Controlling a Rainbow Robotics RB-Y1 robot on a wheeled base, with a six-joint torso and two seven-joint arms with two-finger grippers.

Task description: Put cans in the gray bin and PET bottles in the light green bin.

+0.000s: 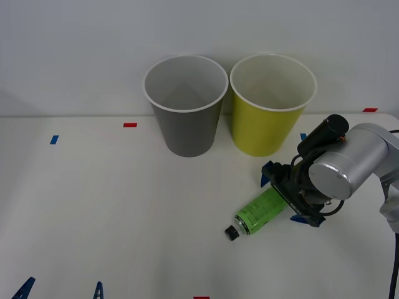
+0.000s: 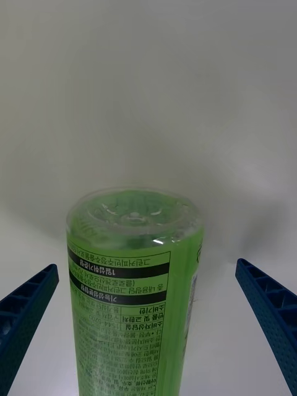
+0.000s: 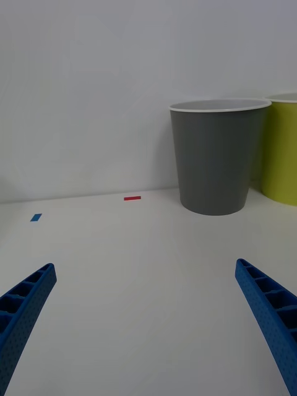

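Observation:
A PET bottle [image 1: 262, 210] with a green label and black cap lies on its side on the white table, in front of the light green bin [image 1: 268, 128]. My right gripper [image 1: 288, 196] is open, its blue fingers either side of the bottle's base end. In the right wrist view the bottle [image 2: 133, 291] lies between the fingers [image 2: 25, 315] with gaps on both sides. The gray bin [image 1: 187, 124] stands just left of the light green one. My left gripper [image 1: 60, 289] waits open at the table's near left edge. The cans are out of view.
Both bins stand upright side by side against the back wall, and the left wrist view shows the gray bin [image 3: 216, 161] with the light green bin [image 3: 281, 154] beside it. Small red and blue tape marks [image 1: 129, 124] dot the table.

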